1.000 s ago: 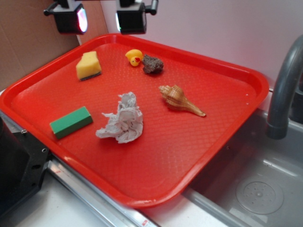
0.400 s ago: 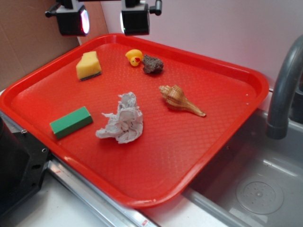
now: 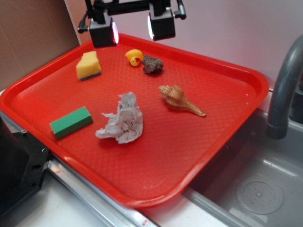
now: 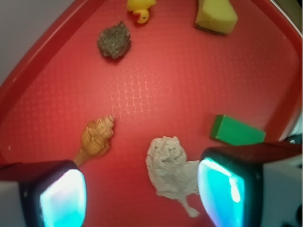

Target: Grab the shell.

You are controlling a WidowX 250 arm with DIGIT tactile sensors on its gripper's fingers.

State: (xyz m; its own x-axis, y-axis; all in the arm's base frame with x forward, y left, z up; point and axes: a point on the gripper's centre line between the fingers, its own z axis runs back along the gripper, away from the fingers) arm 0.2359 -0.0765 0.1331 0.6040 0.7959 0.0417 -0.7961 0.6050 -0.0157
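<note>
You have the gripper (image 3: 132,29) high over the far rim of the red tray (image 3: 222,118), jaws wide apart and empty, its upper body cut off by the frame. The shell (image 3: 180,100) lies flat near the tray's middle, just right of the paper wad (image 3: 122,119), clear of the rock (image 3: 152,64). In your wrist view, a finger (image 4: 45,194) hides the shell's thin tip.
</note>
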